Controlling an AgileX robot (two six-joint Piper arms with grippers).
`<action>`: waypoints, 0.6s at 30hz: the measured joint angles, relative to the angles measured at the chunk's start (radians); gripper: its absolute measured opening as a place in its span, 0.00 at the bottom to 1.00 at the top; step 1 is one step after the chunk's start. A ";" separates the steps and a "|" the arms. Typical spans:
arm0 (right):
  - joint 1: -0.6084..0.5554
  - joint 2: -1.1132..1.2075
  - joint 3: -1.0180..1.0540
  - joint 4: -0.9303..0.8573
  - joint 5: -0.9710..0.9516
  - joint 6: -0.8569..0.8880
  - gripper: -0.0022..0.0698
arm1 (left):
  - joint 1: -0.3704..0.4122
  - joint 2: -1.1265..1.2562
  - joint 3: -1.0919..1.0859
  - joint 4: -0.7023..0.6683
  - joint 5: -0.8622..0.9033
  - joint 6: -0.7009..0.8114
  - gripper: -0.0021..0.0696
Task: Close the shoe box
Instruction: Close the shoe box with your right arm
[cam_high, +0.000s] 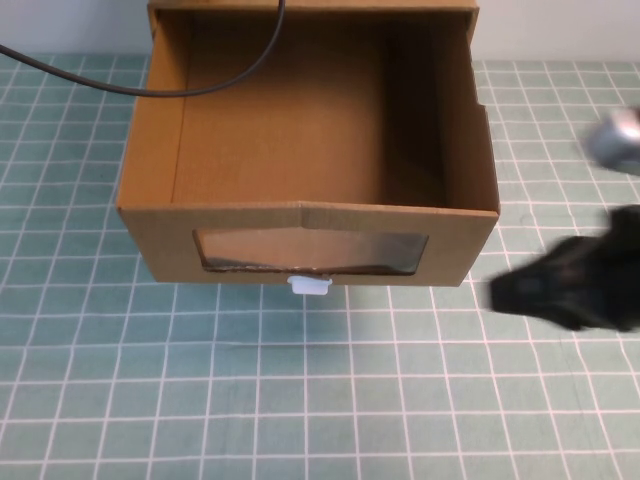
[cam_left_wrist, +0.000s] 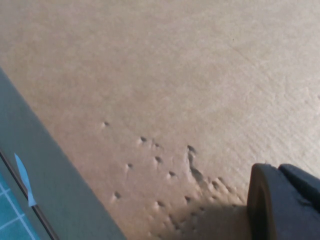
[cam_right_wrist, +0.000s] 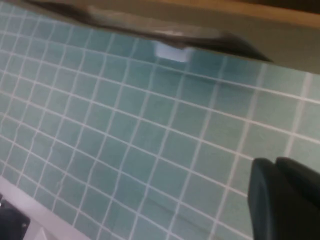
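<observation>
The shoe box (cam_high: 160, 235) is brown cardboard with its drawer pulled out toward me and open on top. Its front has a clear window (cam_high: 310, 250) and a small white pull tab (cam_high: 309, 286) just below it. My right gripper (cam_high: 500, 292) is blurred, low over the mat just right of the box's front right corner, fingers together and empty. In the right wrist view the gripper (cam_right_wrist: 275, 162) faces the tab (cam_right_wrist: 172, 51) and the box's lower edge (cam_right_wrist: 285, 37). My left gripper (cam_left_wrist: 277, 167) is shut, close against a dented cardboard face (cam_left_wrist: 165, 75); it is hidden in the high view.
A green mat with a white grid (cam_high: 300, 400) covers the table. A black cable (cam_high: 200, 88) hangs across the back of the open drawer. A grey blurred part of the right arm (cam_high: 615, 140) shows at the right edge.
</observation>
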 joint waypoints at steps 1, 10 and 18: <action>0.063 0.021 -0.018 -0.016 -0.037 0.015 0.01 | 0.000 0.000 0.000 0.000 0.000 0.000 0.02; 0.358 0.196 -0.108 -0.106 -0.403 0.094 0.01 | 0.000 0.000 0.000 0.000 0.000 0.000 0.02; 0.342 0.341 -0.216 -0.133 -0.507 0.095 0.01 | 0.000 0.000 0.000 0.000 0.000 0.000 0.02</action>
